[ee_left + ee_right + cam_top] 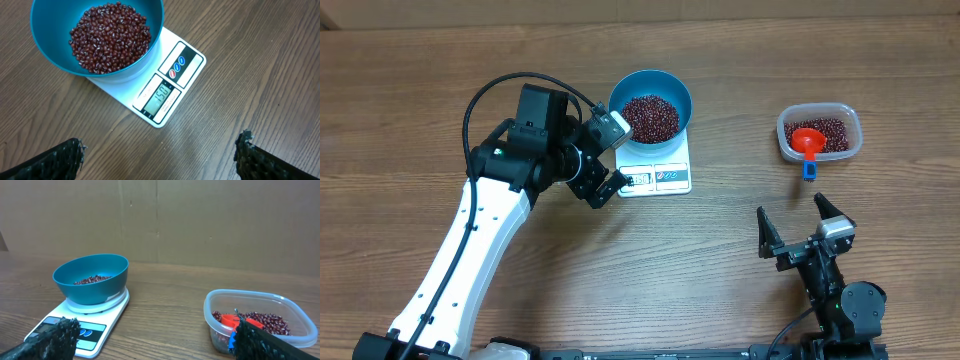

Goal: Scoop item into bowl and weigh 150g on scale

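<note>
The blue bowl (620, 92) stands on the white scale (665, 180), with a heap of dark red beans (650, 117) inside. In the left wrist view the bowl (47, 50) and beans (110, 37) sit at the top, and the scale (187, 55) has a lit display (161, 95) that looks like 150. My left gripper (619, 158) hovers open just left of the scale, empty (160, 150). My right gripper (794, 215) is open near the front right, empty (155, 335). It faces the bowl (92, 287), the scale (112, 307) and the tub.
A clear plastic tub (785, 140) at the back right holds more beans and a red scoop (807, 142) with a blue handle. It shows at the right of the right wrist view (215, 312). A cardboard wall stands behind the table.
</note>
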{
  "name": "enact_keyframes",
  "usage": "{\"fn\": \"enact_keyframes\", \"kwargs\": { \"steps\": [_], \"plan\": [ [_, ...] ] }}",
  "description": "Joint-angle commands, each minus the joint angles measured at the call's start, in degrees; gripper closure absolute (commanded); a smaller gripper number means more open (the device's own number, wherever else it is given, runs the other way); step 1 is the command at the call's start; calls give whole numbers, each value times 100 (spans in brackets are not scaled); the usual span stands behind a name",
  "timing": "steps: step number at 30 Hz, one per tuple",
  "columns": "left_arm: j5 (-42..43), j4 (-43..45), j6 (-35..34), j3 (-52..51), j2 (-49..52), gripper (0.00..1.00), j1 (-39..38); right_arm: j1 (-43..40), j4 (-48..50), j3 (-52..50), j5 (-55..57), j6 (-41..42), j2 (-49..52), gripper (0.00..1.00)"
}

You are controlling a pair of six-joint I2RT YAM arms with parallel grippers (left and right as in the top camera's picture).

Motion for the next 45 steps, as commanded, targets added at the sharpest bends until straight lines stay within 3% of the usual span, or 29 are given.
{"fn": "enact_keyframes", "kwargs": {
  "steps": [1, 17, 22, 31, 37, 45],
  "plan": [
    [20, 2, -81, -24, 22, 0, 9, 31, 35, -59, 57, 22, -68, 0],
    [-7, 4, -55, -26, -144, 0, 11, 31, 35, -59, 57, 20, -68, 0],
    [-437, -114, -20, -24, -686, 0, 11, 31, 35, -59, 57, 20, -68, 0],
    [-313, -245, -173, -442, -2236, 0, 402, 31, 35, -59, 57, 20, -68, 0],
    [199, 940, -188, -1915, -3755, 1, 1130, 31, 35, -59, 57, 22, -68, 0],
    [177, 3331, -192, -4221, -5580, 1, 1285, 31, 35, -59, 57, 20, -68, 0]
  ]
}}
